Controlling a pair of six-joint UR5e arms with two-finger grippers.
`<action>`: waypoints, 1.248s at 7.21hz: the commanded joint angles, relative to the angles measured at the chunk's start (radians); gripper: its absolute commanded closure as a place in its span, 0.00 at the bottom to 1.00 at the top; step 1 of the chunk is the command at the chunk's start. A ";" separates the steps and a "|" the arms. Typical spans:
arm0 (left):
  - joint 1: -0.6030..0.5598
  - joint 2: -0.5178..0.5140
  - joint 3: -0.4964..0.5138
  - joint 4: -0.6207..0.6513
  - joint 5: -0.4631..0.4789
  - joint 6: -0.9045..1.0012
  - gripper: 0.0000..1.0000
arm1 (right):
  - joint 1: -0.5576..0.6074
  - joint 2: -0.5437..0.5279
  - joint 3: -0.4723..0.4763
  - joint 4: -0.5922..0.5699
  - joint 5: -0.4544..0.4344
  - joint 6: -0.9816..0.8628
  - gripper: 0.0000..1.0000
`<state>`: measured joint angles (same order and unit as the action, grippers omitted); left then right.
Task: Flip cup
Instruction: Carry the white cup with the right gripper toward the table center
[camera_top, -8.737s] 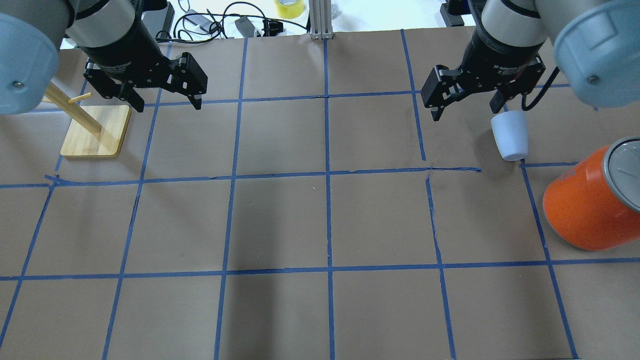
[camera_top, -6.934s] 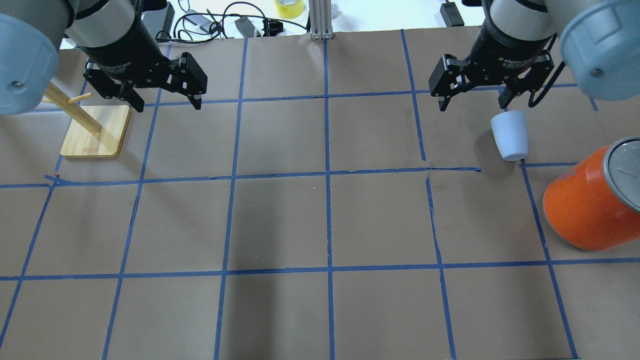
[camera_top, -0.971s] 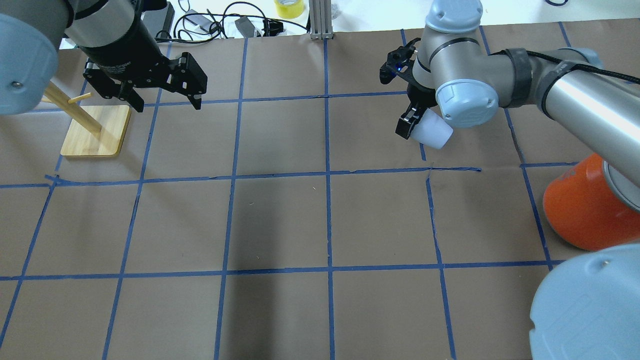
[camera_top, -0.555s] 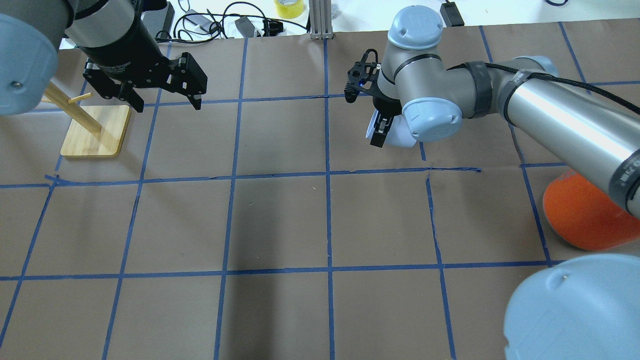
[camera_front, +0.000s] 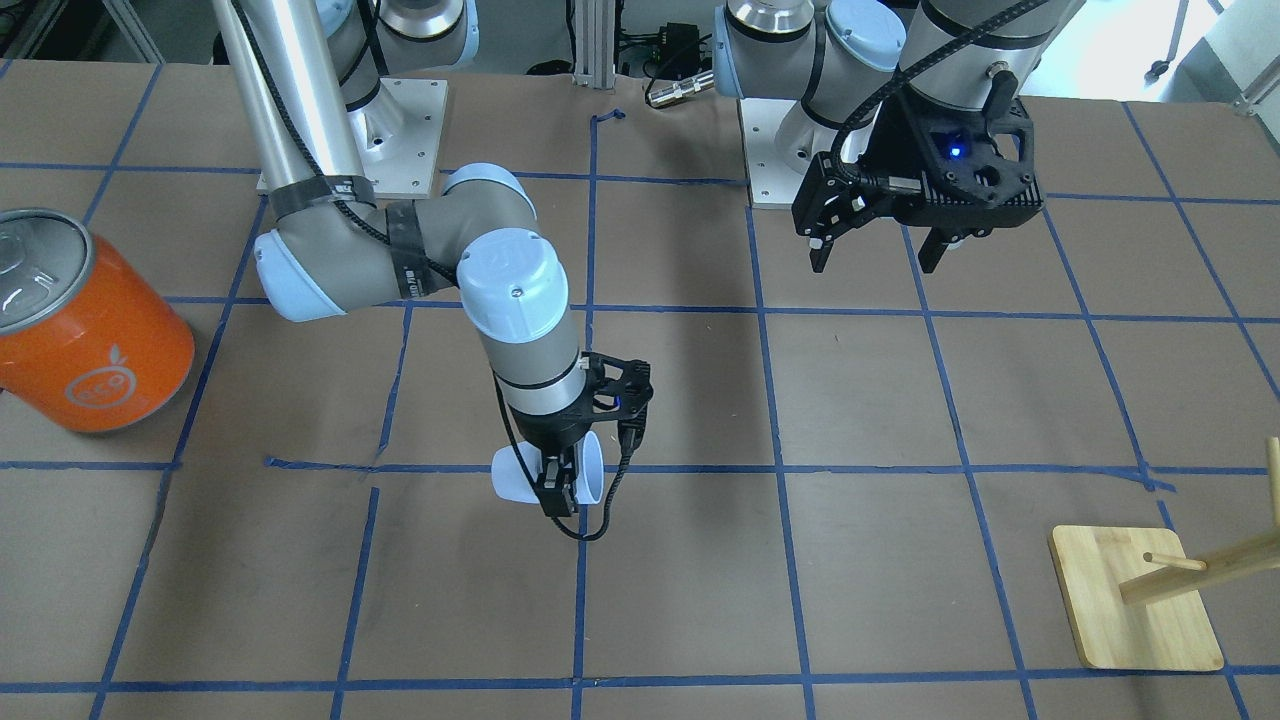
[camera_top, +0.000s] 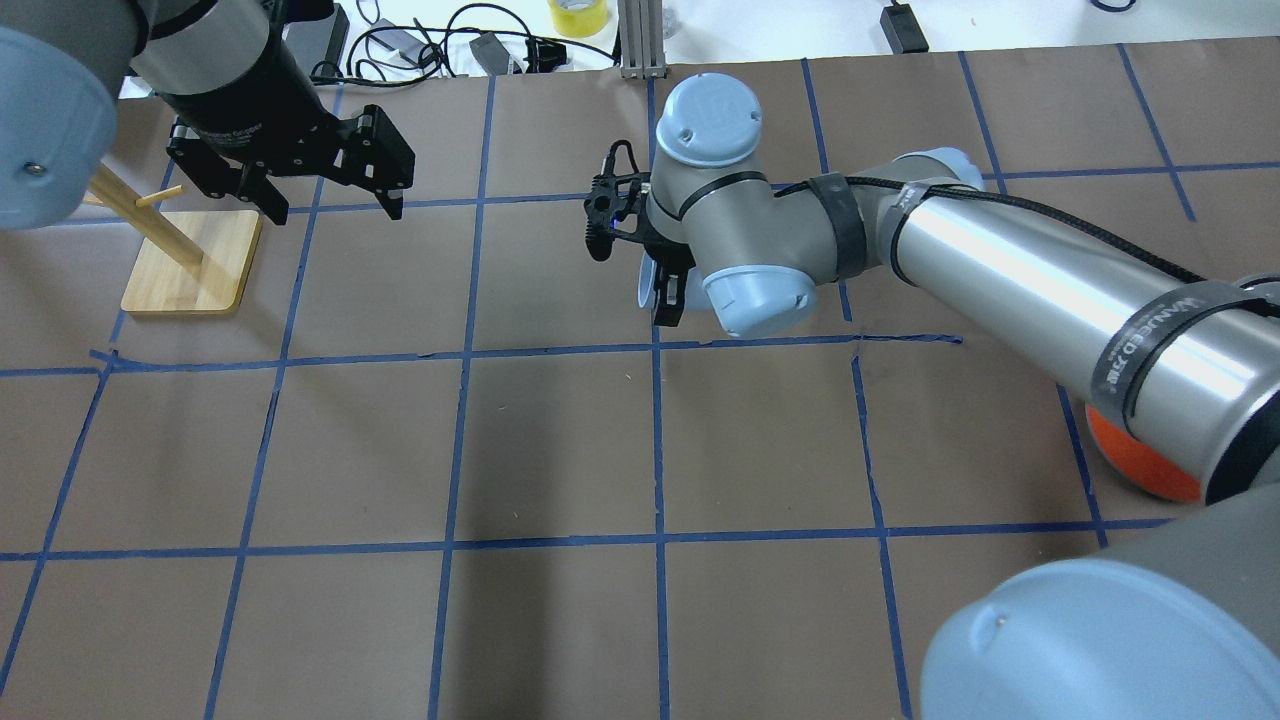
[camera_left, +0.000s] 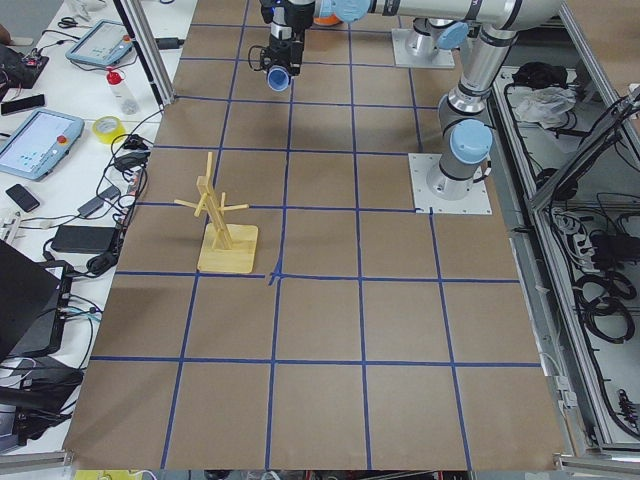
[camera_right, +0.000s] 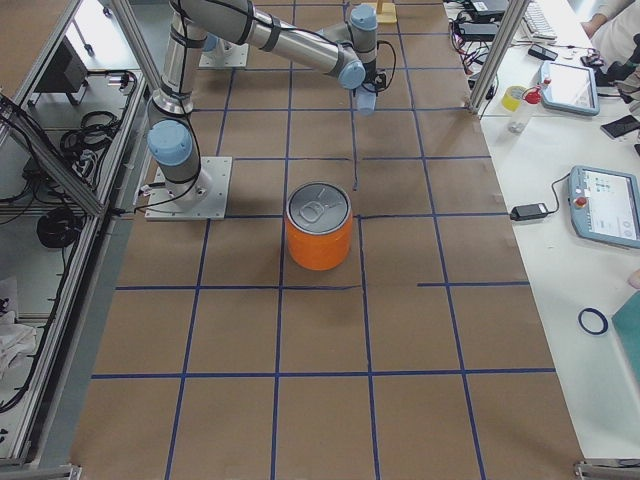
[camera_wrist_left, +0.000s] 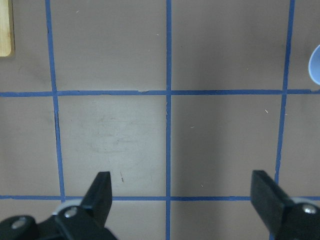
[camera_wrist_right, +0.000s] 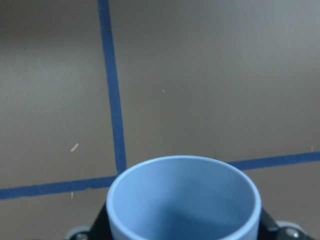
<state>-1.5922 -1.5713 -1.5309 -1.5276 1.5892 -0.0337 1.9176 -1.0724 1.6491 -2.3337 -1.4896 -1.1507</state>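
The pale blue cup (camera_front: 512, 478) hangs above the table near its middle, tipped on its side, in my right gripper (camera_front: 558, 484). The gripper is shut on it. In the overhead view only the cup's rim (camera_top: 647, 284) shows beside the right gripper (camera_top: 664, 296); the wrist hides the rest. The right wrist view looks into the cup's open mouth (camera_wrist_right: 185, 200). My left gripper (camera_top: 336, 212) is open and empty at the far left, well clear of the cup. It also shows in the left wrist view (camera_wrist_left: 182, 192), where the cup's edge (camera_wrist_left: 315, 65) is at the right border.
A large orange can (camera_front: 85, 330) with a silver lid stands at the robot's right end, half hidden under the right arm in the overhead view (camera_top: 1130, 455). A wooden peg stand (camera_top: 190, 262) stands at the far left, below the left gripper. Blue tape lines grid the brown table (camera_top: 560, 450).
My right arm has carried the cup leftward, from the right column toward the table's middle, with the wrist turning. The left arm has not moved.
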 joint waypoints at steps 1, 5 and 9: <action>0.000 0.000 0.000 0.001 0.000 0.000 0.00 | 0.050 0.006 0.000 -0.027 0.014 0.008 1.00; 0.000 0.000 0.000 0.000 0.000 0.000 0.00 | 0.092 0.089 -0.006 -0.126 0.029 0.055 1.00; 0.001 -0.001 0.000 -0.006 -0.002 0.000 0.00 | 0.092 0.095 -0.017 -0.136 0.026 0.048 1.00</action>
<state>-1.5920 -1.5710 -1.5309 -1.5300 1.5888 -0.0338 2.0094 -0.9780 1.6328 -2.4650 -1.4635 -1.1068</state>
